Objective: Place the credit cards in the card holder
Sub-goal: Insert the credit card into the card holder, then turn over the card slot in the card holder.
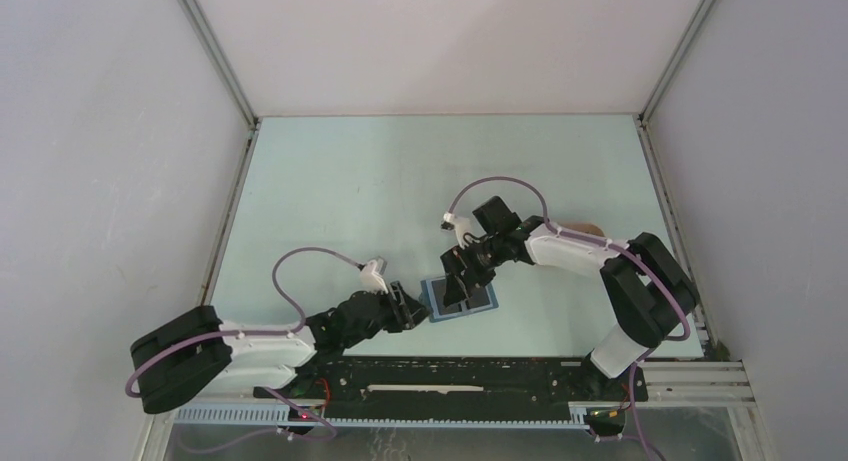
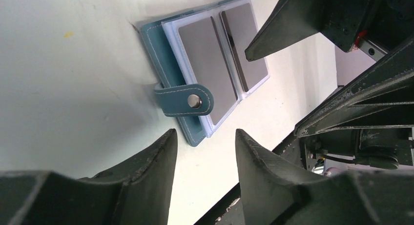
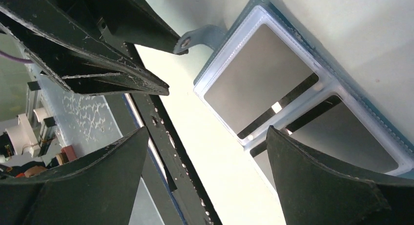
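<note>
The dark-blue card holder (image 1: 482,303) lies open and flat near the table's front edge. Two dark grey credit cards (image 2: 207,64) (image 2: 246,44) sit in its clear sleeves side by side. Its snap strap (image 2: 183,100) sticks out from the left edge. My left gripper (image 1: 413,307) is at the holder's left edge, open, its fingertips (image 2: 168,137) just short of the holder's corner, with nothing between them. Over the holder hovers my right gripper (image 1: 462,284), wide open and empty. In the right wrist view both cards (image 3: 258,83) (image 3: 341,137) show, one finger (image 3: 293,152) above the sleeves.
A peach-pink tray (image 1: 588,228) peeks out behind the right arm at the right. The black base rail (image 1: 450,373) runs along the near edge just in front of the holder. White walls enclose the table on three sides.
</note>
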You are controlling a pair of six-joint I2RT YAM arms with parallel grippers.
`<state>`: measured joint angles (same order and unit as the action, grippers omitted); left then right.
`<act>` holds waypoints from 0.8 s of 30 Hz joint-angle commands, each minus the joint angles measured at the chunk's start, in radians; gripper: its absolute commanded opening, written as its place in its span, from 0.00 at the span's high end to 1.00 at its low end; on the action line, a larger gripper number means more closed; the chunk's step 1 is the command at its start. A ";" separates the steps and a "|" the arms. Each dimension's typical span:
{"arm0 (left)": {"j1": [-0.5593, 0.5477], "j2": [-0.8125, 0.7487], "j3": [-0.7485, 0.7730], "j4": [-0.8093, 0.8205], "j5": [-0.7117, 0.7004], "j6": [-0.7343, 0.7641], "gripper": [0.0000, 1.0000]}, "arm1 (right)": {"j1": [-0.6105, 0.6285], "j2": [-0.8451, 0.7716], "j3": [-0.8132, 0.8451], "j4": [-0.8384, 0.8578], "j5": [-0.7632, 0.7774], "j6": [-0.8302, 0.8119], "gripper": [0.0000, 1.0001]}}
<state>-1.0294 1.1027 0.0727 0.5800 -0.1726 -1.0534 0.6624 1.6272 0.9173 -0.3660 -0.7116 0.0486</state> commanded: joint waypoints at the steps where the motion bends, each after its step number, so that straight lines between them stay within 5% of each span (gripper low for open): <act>1: 0.005 -0.080 -0.020 -0.078 -0.033 0.045 0.45 | -0.022 0.002 0.044 -0.042 -0.081 -0.091 0.00; 15: 0.008 -0.289 -0.036 -0.219 -0.063 0.082 0.33 | -0.067 0.000 0.053 -0.069 -0.101 -0.134 0.05; 20: 0.008 -0.300 -0.042 -0.201 -0.044 0.082 0.39 | -0.061 0.049 0.067 -0.074 -0.055 -0.105 0.21; 24: 0.008 -0.302 -0.038 -0.180 -0.018 0.082 0.46 | -0.051 0.088 0.089 -0.086 -0.039 -0.089 0.47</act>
<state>-1.0271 0.8146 0.0593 0.3710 -0.2077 -0.9962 0.6006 1.6848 0.9634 -0.4423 -0.7792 -0.0559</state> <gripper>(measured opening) 0.556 0.628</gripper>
